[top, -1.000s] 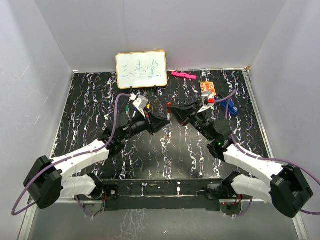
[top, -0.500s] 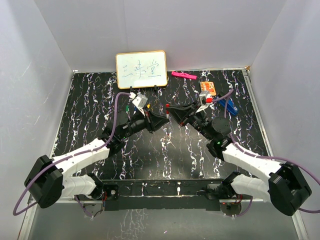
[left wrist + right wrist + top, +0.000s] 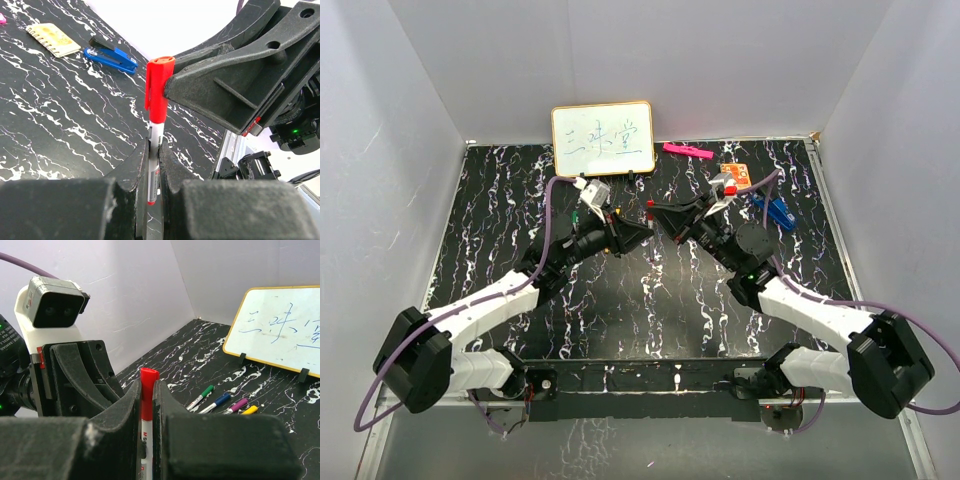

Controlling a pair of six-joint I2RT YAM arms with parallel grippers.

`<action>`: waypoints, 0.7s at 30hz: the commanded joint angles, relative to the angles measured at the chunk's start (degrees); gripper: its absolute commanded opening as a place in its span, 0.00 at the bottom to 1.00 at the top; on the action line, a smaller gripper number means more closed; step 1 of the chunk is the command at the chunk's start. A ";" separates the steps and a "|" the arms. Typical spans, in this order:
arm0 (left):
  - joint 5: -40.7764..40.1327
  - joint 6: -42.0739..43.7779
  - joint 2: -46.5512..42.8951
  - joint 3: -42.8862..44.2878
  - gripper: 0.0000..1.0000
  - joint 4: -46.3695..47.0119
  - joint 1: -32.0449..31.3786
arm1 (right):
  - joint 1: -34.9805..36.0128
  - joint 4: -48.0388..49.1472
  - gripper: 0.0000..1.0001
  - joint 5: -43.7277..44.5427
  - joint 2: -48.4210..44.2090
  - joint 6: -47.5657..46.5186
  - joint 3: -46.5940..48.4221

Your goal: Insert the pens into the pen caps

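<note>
left tool (image 3: 154, 148) clamped on pen (image 3: 155, 132), lower centre | red cap (image 3: 158, 90) atop pen | right tool (image 3: 146, 386) pinching red cap

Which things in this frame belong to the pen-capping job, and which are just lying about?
Job: white pen in the left tool; red cap on its end, in the right tool; green pen, blue pen, purple pen, yellow pen on the table.
Lying about: whiteboard, pink bar, orange notebook, blue stapler.
</note>
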 commanded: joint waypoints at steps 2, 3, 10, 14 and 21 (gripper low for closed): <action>-3.38 -0.36 -1.22 7.48 0.00 12.22 3.11 | 0.98 -12.21 0.00 -4.70 2.30 -0.65 -0.88; -3.25 -0.33 -1.16 7.71 0.00 12.34 3.37 | 1.04 -12.83 0.00 -4.80 2.56 -0.87 -0.88; -2.97 0.19 -0.91 9.31 0.00 12.77 4.13 | 1.91 -16.17 0.00 -4.65 4.74 -2.16 -0.67; -3.07 0.57 -0.92 9.82 0.00 12.27 4.54 | 3.44 -18.63 0.00 -3.68 5.39 -3.32 -0.26; -3.34 0.87 -1.18 10.08 0.00 12.36 5.31 | 7.27 -22.27 0.00 -0.67 7.79 -5.17 0.51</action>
